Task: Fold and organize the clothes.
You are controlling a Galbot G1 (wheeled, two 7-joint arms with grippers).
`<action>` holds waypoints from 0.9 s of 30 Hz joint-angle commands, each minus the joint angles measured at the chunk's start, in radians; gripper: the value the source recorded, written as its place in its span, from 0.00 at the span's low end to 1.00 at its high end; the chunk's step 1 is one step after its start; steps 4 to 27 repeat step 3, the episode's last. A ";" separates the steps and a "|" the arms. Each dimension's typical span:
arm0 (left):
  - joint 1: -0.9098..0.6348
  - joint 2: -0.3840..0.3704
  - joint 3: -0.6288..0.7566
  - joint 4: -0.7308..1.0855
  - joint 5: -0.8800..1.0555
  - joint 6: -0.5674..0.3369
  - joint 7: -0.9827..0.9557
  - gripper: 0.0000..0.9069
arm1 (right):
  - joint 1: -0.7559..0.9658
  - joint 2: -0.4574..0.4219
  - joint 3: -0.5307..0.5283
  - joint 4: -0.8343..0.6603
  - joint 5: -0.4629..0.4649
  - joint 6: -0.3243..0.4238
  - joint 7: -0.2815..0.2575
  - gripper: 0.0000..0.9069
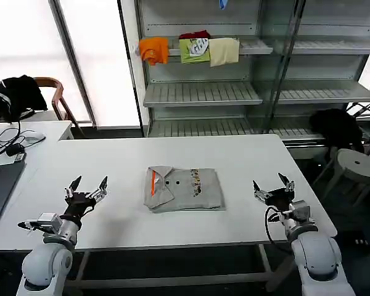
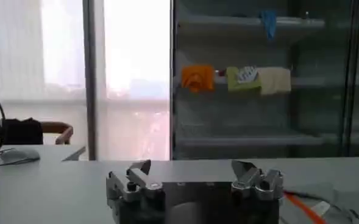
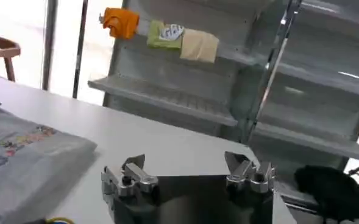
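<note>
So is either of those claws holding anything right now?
Nothing is held. The left gripper and right gripper hover open over the table, on either side of the folded grey shirt.

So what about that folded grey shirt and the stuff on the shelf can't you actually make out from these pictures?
- Folded grey shirt, head view: the chest print is too small to read; folded layers hide whatever lies beneath.
- Same shirt, right wrist view: the picture's edge cuts it off, leaving one corner.
- Left wrist view: the picture's edge cuts off most of the shirt.
- Shelf garments, head view: the red one is mostly hidden behind the green one.
- Right gripper: open, empty.
</note>
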 commanded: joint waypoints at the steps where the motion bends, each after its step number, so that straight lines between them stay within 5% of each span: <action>1: 0.003 -0.001 -0.001 -0.009 -0.010 0.046 -0.003 1.00 | -0.010 0.002 0.002 0.001 0.061 0.000 -0.037 1.00; 27: 0.002 0.003 -0.001 -0.009 -0.042 0.062 -0.010 1.00 | -0.011 0.004 0.001 -0.002 0.066 0.000 -0.033 1.00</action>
